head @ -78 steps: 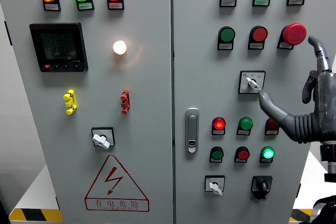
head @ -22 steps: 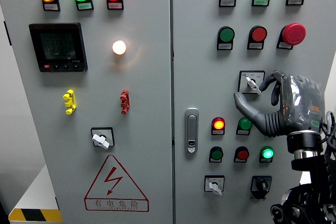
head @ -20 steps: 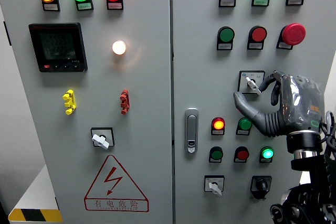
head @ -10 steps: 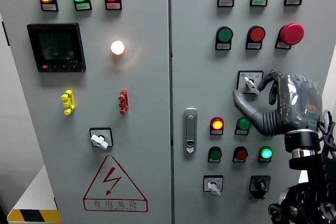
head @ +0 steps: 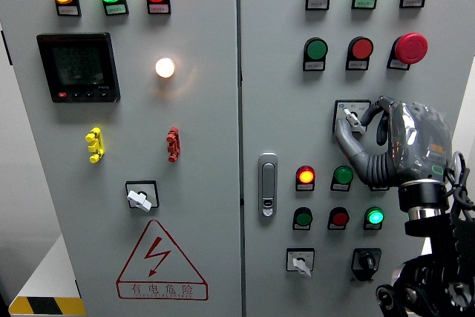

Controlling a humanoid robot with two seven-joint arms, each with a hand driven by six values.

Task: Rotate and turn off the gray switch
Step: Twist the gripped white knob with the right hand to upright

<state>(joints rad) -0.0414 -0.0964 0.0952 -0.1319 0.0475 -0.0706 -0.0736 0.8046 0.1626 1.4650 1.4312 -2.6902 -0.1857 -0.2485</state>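
The right hand [head: 386, 142] is now closed around the gray switch [head: 352, 118], thumb raised against its handle.

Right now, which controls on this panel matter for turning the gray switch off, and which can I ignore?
In play:
gray switch, on the right door
right hand, thumb and fingers closing around its knob

Ignore:
red mushroom button
door handle
black selector
meter display
lit white lamp
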